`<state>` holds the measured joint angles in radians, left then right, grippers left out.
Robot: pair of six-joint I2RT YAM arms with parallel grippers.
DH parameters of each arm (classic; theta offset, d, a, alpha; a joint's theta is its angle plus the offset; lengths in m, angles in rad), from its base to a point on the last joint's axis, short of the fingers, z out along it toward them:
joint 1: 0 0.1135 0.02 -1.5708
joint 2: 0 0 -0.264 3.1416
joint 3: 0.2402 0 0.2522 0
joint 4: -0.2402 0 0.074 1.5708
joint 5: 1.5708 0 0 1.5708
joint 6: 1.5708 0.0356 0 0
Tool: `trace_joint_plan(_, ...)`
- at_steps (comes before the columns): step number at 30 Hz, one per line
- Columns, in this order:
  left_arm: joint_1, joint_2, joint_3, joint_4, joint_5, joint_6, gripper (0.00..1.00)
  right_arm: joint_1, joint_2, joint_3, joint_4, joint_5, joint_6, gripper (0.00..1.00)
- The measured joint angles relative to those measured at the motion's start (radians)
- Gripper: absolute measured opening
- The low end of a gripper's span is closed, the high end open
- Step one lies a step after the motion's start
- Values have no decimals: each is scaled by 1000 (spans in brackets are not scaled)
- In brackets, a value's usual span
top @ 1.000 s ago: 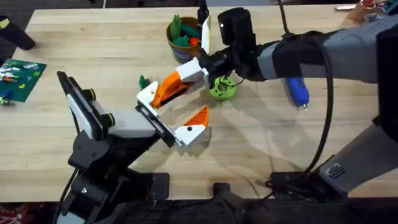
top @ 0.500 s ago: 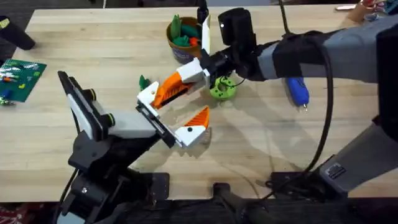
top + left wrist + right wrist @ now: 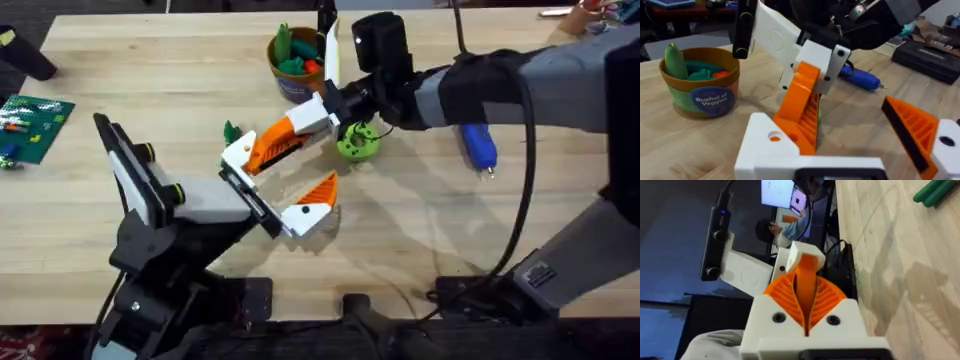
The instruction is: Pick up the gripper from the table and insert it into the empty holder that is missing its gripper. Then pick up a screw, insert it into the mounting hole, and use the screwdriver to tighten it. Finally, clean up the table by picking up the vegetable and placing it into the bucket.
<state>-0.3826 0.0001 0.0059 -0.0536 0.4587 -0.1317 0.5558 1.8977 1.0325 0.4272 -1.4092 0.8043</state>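
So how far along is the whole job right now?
Early. The right end effector holds the gripper against the holder, not visibly seated. No screw is visible; the screwdriver lies untouched, and the vegetable lies outside the bucket.

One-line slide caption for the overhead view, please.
Right gripper seats the loose orange finger piece into the holder; screwdriver and bucket wait nearby.

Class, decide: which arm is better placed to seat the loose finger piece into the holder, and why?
Right. Its pincer already grips the orange finger piece, whose white base sits at the holder on the left arm, which merely presents the holder.
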Motion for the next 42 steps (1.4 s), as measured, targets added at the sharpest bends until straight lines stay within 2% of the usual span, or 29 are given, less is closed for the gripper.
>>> trace_joint_plan(17, 9, 0, 0, -2, 127, 19, 984, -19, 0, -5, -2, -26, -4, 22)
trace_joint_plan(33, 15, 0, 0, -4, 141, 18, 984, -14, 0, -8, -1, -21, 3, 20)
trace_joint_plan(34, 15, 0, 0, -4, 140, 18, 984, -14, 0, -8, -2, -21, 7, 67)
trace_joint_plan(36, 15, 0, 1, -6, 150, 14, 984, -14, 0, -8, 1, -2, 2, 348)
trace_joint_plan(40, 0, 0, 1, -9, 232, 3, 984, -8, 0, -7, 10, 46, -2, 916)
trace_joint_plan(41, 0, 0, 1, -10, 245, 3, 984, -8, 0, -7, 10, 53, -4, 971)
trace_joint_plan(42, 0, 0, 1, -10, 255, 1, 984, -7, 0, -7, 11, 58, -5, 986)
